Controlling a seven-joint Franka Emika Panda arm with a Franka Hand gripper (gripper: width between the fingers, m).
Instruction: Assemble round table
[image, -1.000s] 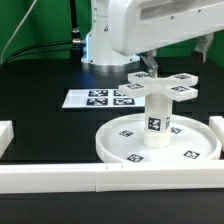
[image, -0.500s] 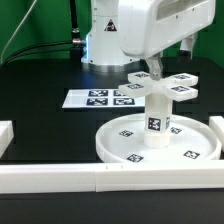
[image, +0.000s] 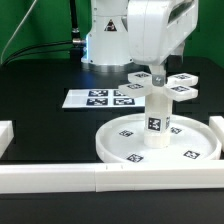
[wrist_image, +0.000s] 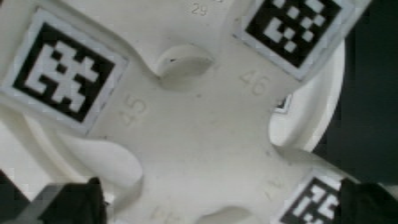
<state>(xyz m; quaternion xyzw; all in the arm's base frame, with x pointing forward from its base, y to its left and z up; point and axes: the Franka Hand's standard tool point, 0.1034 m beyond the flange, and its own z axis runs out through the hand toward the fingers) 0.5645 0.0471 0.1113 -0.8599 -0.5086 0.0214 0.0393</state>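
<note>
The large rimmed round disc (image: 110, 150) lies at the front of the exterior view's right. The stubby tagged post (image: 157, 120) stands upright on it. The cross-shaped piece (image: 180, 92) rests on top of the post. My gripper (image: 155, 72) hangs right above the centre of the cross. In the wrist view the cross (wrist_image: 196, 120) and its tags fill the picture. My gripper (wrist_image: 222, 205) is open, with its dark fingertips (wrist_image: 71, 200) wide apart on either side of the middle of the cross. I cannot tell if they touch it.
The marker board (image: 100, 98) lies on the black table behind the disc. A long white rail (image: 60, 180) runs along the front, with short rail ends at the left (image: 5, 135) and the right (image: 215, 125). The arm's base (image: 100, 45) stands at the back.
My arm has swung toward the exterior view's left and come over the centre of the cross. The disc, post and cross have not moved.
</note>
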